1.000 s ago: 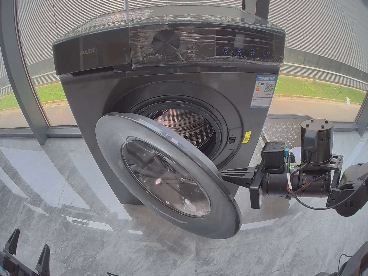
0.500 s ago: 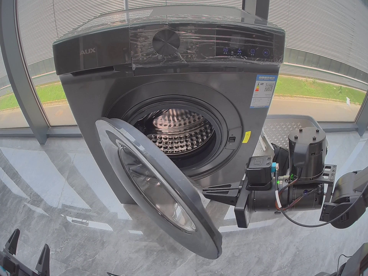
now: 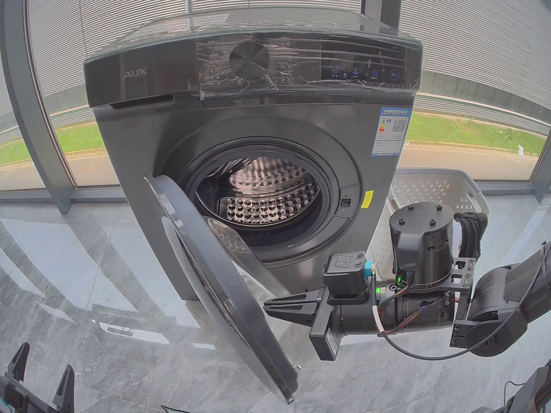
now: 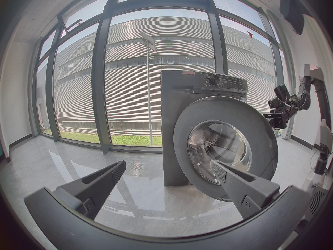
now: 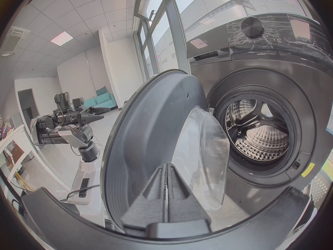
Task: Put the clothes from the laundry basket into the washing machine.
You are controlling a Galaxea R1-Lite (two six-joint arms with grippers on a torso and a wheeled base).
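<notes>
Nearest, low on the left, the left gripper hangs over the floor with its fingers spread wide, holding nothing. Farther in on the right, the right gripper has its fingers pressed together on nothing, tips just beside the inner face of the door (whether they touch it I cannot tell). The door stands wide open, hinged on the left. Behind it the washing machine shows its steel drum. Far right, just beside the machine, sits the white laundry basket, its contents hidden behind the right arm.
</notes>
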